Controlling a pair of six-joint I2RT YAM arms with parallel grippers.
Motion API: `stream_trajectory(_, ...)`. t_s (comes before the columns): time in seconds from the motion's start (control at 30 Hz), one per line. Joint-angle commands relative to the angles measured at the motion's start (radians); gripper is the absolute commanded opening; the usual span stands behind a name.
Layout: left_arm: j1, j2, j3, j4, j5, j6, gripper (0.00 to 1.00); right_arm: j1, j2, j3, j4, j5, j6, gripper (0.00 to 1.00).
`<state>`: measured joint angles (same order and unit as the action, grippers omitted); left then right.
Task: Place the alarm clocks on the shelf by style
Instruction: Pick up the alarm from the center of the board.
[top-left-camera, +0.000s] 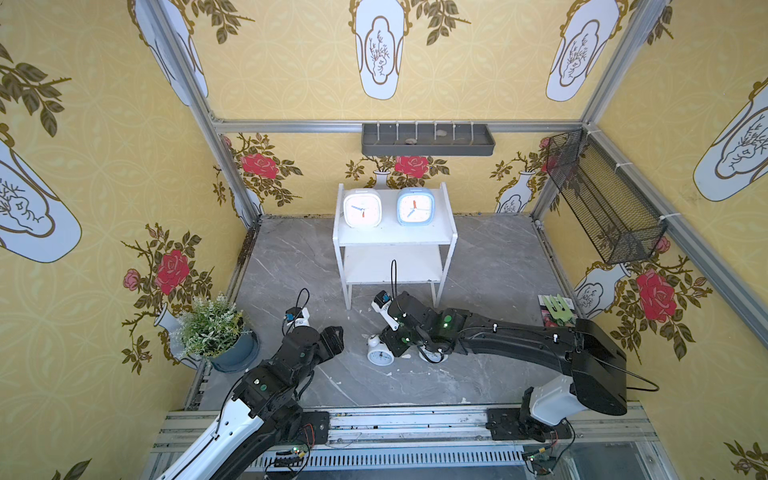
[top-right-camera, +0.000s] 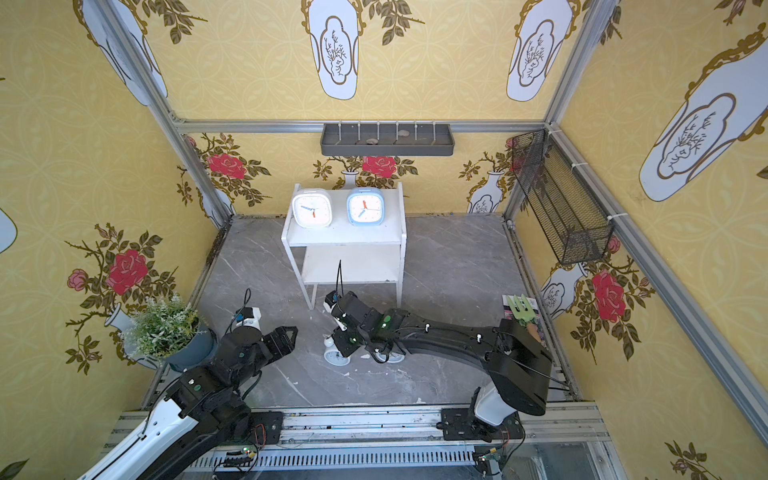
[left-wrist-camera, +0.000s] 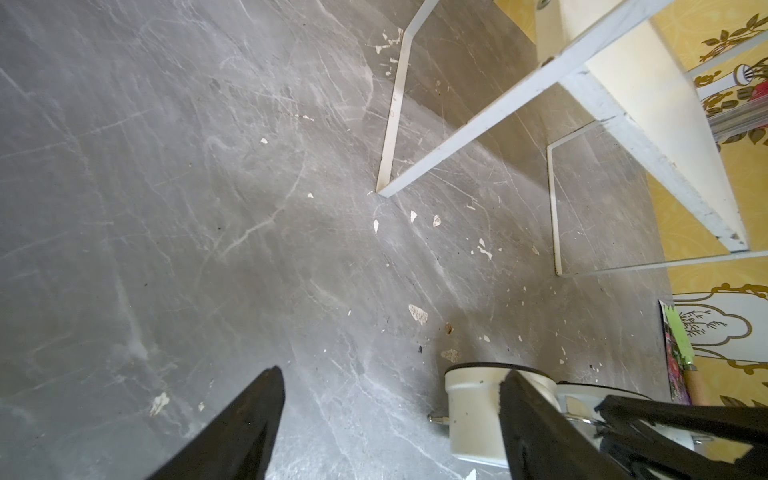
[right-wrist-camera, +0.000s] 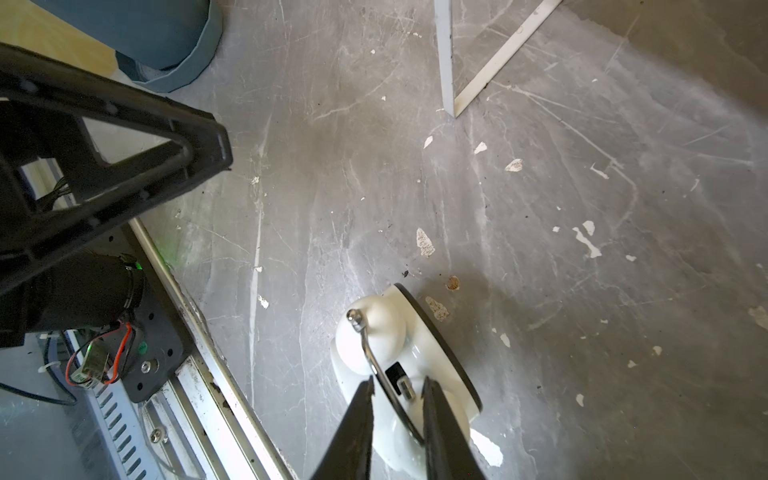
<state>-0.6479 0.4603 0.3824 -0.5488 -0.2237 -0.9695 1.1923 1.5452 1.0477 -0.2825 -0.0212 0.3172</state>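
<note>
Twin-bell clock (right-wrist-camera: 409, 353) on desk (right-wrist-camera: 582, 208), wire handle (right-wrist-camera: 369, 351) inside right claw (right-wrist-camera: 397, 386), narrow gap, cannot tell if clamped; left claw (left-wrist-camera: 390, 372) wide apart, empty, near.

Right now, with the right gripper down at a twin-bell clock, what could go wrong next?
1. The right gripper straddles only the thin wire handle of the twin-bell clock; it may slip or swing when lifted.
2. The second twin-bell clock sits partly under that arm and could be knocked.
3. The shelf's lower tier looks like a tight slot; a bump might shake the square clocks above.
</note>
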Motion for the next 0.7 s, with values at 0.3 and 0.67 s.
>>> stream_trajectory(0.3,0.001,0.006,-0.005,0.003,-0.011,-0.003,0.85,0.003,-0.003,-0.024,0.049,-0.011,0.014,0.10)
stream_trajectory(0.67,0.001,0.013,-0.002,-0.009,-0.044,-0.037,0.91,0.009,-0.062,-0.034,0.057,-0.027,0.024,0.00)
